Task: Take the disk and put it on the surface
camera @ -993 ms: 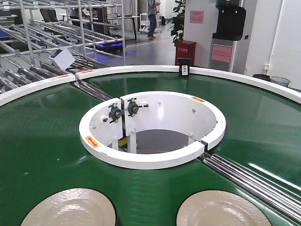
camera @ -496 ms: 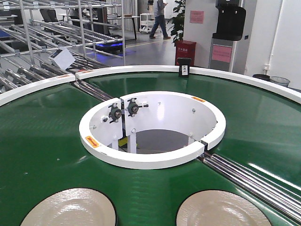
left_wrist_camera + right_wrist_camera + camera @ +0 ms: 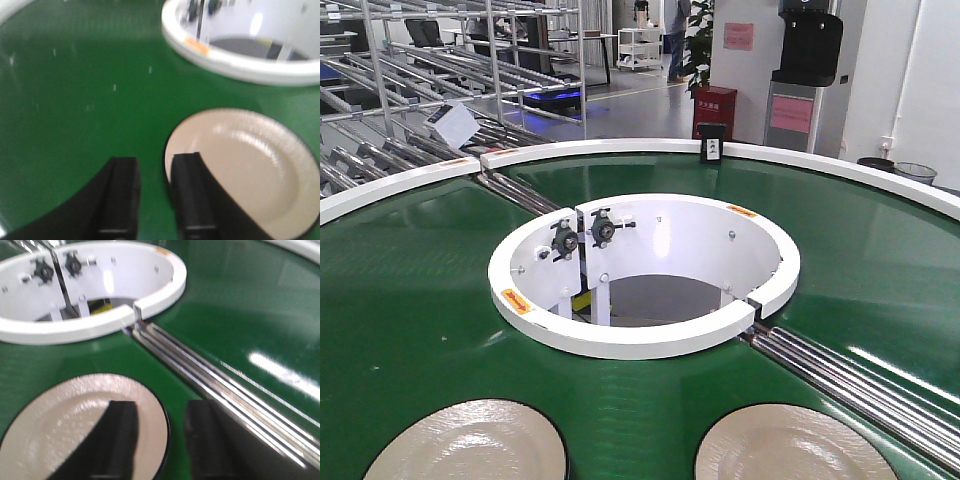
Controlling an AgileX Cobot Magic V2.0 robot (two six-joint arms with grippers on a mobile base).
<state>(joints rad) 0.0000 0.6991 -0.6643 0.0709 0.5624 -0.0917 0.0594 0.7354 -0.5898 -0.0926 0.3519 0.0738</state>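
Left wrist: claw (image 3: pixel 154 172) apparently straddles disk (image 3: pixel 250 170) rim.

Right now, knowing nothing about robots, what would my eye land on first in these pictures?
The glossy green belt curving around a white ring at its centre dominates the front view. Two pale disks lie on it at the bottom edge, the left disk and the right disk. In the wrist views the left pincer and the right pincer, both open, each straddle a disk's rim.
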